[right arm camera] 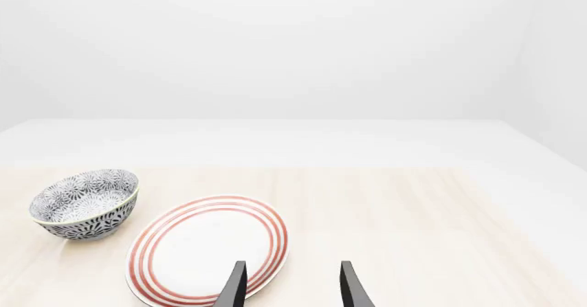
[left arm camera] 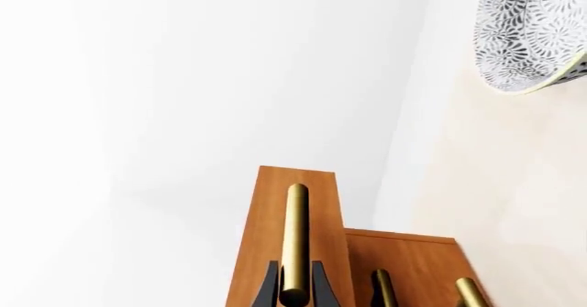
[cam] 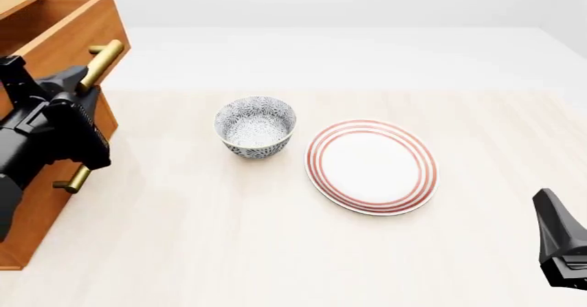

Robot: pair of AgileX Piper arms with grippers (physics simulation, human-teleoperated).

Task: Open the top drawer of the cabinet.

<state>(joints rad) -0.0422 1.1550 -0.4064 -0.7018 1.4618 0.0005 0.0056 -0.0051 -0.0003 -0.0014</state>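
Note:
The orange-brown cabinet (cam: 37, 211) stands at the table's left edge. Its top drawer (cam: 64, 25) sticks out past the two lower drawers. My left gripper (cam: 82, 87) is shut on the top drawer's brass bar handle (cam: 103, 61). In the left wrist view the handle (left arm camera: 296, 231) runs between the two dark fingers (left arm camera: 268, 286) of the left gripper (left arm camera: 295, 283), against the drawer front (left arm camera: 271, 211). My right gripper (right arm camera: 291, 286) is open and empty, low at the front right (cam: 550, 214), far from the cabinet.
A patterned grey bowl (cam: 255, 126) sits mid-table, with a white plate with red rings (cam: 370, 165) to its right. Both show in the right wrist view, the bowl (right arm camera: 84, 202) and the plate (right arm camera: 206, 248). Lower drawer handles (left arm camera: 381, 290) (cam: 73, 178) show below.

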